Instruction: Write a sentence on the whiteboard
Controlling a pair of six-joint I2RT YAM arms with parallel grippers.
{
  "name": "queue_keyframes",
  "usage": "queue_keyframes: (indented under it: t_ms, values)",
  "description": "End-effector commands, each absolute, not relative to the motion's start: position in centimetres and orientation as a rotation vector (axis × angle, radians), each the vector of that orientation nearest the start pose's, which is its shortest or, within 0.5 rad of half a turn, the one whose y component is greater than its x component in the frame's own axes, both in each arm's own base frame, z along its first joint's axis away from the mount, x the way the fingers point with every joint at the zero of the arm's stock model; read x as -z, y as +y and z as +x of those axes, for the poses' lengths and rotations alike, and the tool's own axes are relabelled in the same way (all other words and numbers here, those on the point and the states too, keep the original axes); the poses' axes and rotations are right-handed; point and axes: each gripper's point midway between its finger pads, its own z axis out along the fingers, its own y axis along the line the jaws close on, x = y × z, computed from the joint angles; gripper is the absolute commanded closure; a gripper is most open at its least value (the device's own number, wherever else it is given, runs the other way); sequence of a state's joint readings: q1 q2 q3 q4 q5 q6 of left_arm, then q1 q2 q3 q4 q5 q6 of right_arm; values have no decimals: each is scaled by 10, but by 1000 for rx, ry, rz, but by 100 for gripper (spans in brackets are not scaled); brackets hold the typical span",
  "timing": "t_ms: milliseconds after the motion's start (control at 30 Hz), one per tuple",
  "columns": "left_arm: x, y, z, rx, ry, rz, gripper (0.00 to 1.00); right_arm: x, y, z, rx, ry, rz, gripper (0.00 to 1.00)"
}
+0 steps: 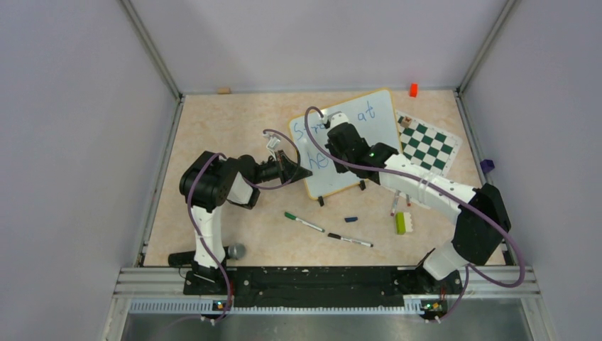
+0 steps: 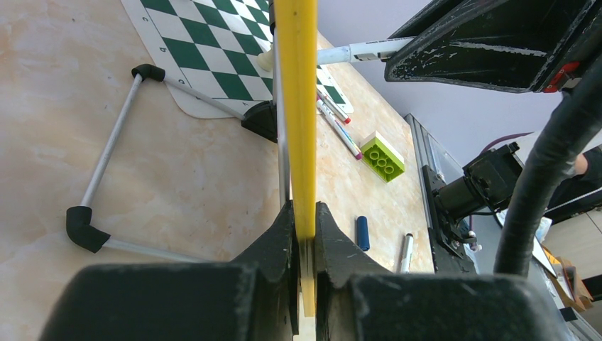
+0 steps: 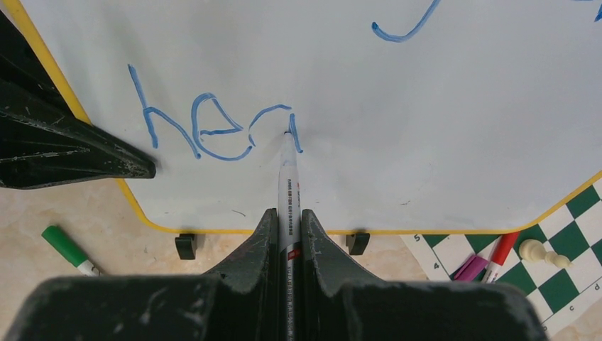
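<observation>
Here the whiteboard (image 1: pixel 387 131) stands on the table (image 1: pixel 234 128), in the far middle part, with its two black feet (image 3: pixel 186 245) on the surface and the chessboard (image 1: pixel 429 144) just beside it on the right.

The left gripper (image 2: pixel 304 217) is closed on the left edge of the board. In the left wrist view the thin yellow rim goes straight down between the two black fingers (image 2: pixel 273 241), and both of them press on it. In the right wrist view the same fingers show at the left border of the board, near its lower corner.

The right gripper (image 3: pixel 288 220) is closed tight around a marker (image 3: pixel 289 177). The white body of the marker lies in the narrow gap between the fingers and points away from them, towards the board. Its tip touches the white surface, right at the blue stroke after the letters "he".

The sentence (image 3: pixel 216 132) is written in blue. In the right wrist view its lower line reads "hea", with the last letter not complete, and it lies just above the fingertips, left of the marker tip. In the top view the word "at" shows in the upper line, and the right arm hides part of the other writing there.

A green marker (image 1: pixel 304 222) lies on the table, in front of the board and apart from both grippers.
</observation>
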State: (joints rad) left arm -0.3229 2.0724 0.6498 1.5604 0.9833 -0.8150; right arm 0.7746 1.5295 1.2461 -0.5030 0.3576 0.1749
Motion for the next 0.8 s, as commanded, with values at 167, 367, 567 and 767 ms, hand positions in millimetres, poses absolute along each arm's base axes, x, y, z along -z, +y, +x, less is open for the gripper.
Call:
queue_keyframes:
  t_ms: [167, 367, 567, 767]
  values:
    - [-110, -290, 294, 1585, 1542, 726, 100, -175, 242, 330, -74, 2223, -502, 100]
    - [-110, -290, 294, 1585, 1542, 726, 100, -167, 244, 325, -95, 2249, -536, 100]
    - [-111, -291, 295, 1586, 1540, 727, 100, -166, 248, 323, -121, 2257, -548, 100]
    - [-110, -290, 294, 1586, 1543, 726, 100, -166, 258, 323, -172, 2259, -561, 100]
